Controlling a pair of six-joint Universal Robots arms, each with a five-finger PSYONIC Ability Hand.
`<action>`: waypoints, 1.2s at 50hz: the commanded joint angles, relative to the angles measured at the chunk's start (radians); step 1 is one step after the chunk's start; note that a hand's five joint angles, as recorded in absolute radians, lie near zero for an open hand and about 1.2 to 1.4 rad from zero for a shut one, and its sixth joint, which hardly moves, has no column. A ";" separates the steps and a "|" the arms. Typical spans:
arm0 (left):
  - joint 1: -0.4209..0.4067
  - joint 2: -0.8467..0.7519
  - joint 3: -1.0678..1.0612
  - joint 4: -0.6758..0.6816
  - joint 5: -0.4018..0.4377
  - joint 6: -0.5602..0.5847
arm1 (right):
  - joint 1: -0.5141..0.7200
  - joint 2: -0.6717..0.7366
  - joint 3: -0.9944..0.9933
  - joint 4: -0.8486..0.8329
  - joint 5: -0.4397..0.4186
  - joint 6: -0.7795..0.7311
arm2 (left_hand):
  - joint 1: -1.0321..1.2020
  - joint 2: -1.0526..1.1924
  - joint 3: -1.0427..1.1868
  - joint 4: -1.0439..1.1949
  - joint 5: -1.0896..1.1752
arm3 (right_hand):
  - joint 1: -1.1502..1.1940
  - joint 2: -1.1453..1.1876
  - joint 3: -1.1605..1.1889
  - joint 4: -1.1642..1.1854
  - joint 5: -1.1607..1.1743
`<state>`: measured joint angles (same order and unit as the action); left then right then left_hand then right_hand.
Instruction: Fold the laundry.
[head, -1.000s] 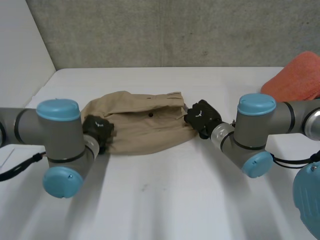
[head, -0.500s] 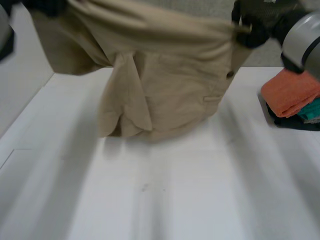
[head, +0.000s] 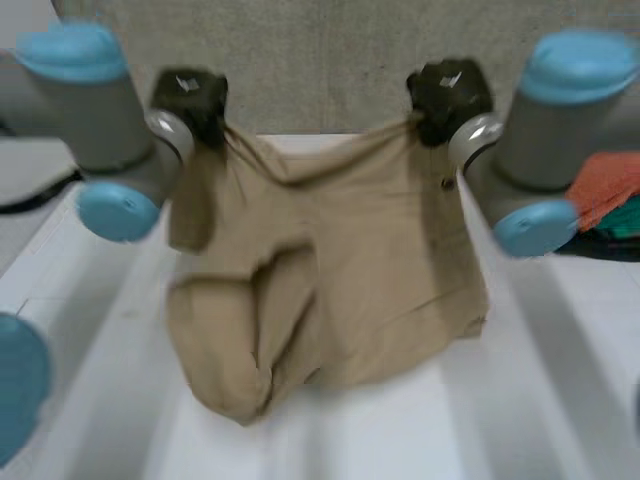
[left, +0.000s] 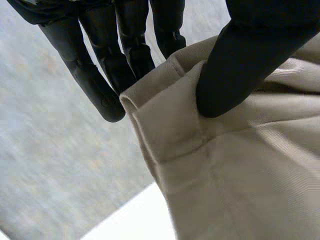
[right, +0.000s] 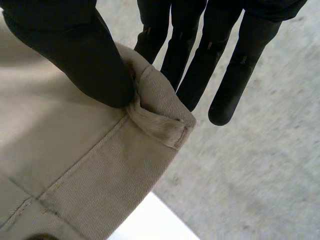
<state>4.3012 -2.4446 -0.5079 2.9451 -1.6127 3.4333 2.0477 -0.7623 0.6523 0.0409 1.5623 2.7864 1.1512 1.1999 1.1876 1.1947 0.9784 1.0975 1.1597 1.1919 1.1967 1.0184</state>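
A pair of beige shorts (head: 330, 290) hangs in the air by its waistband, its lower end resting crumpled on the white table (head: 560, 400). My left hand (head: 190, 97) holds the waistband's left corner, the thumb (left: 245, 60) pinching the beige cloth (left: 240, 180) against the fingers (left: 95, 80). My right hand (head: 447, 95) holds the waistband's right corner; its thumb (right: 75, 50) presses the folded waistband edge (right: 155, 115) against the fingers (right: 195, 65). Both hands are raised well above the table, about level with each other.
A stack of folded cloths, orange (head: 610, 190) on top with teal (head: 625, 220) under it, lies at the table's right edge. A grey wall (head: 320, 60) stands behind the table.
Both hands have lifted the shorts off the table, where they lay bunched up a second ago. The shorts now hang spread between the hands.
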 joint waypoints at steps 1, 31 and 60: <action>0.006 -0.197 0.075 0.181 0.017 0.001 | 0.042 0.152 0.026 -0.240 0.056 -0.064 | 0.245 0.196 0.209 0.202 0.243 | 0.299 0.237 0.204 0.200 0.203; -0.113 0.427 -0.734 0.039 0.039 0.099 | -0.113 -0.250 0.351 0.434 -0.199 -0.221 | -0.977 -1.025 -1.013 -1.020 -0.978 | -0.865 -0.927 -0.959 -0.964 -0.960; -0.209 0.378 -1.054 0.104 -0.130 0.287 | -0.173 -0.366 0.880 -0.061 -0.266 -0.212 | 0.245 0.196 0.209 0.202 0.243 | 0.299 0.237 0.204 0.200 0.203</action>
<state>4.0678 -2.0817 -1.5650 3.0156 -1.7157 3.6751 1.8757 -1.0287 1.5050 -0.0702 1.3099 2.5562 1.0388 1.1507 1.1409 1.1415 0.9592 1.1020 1.1715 1.1842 1.1921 0.9807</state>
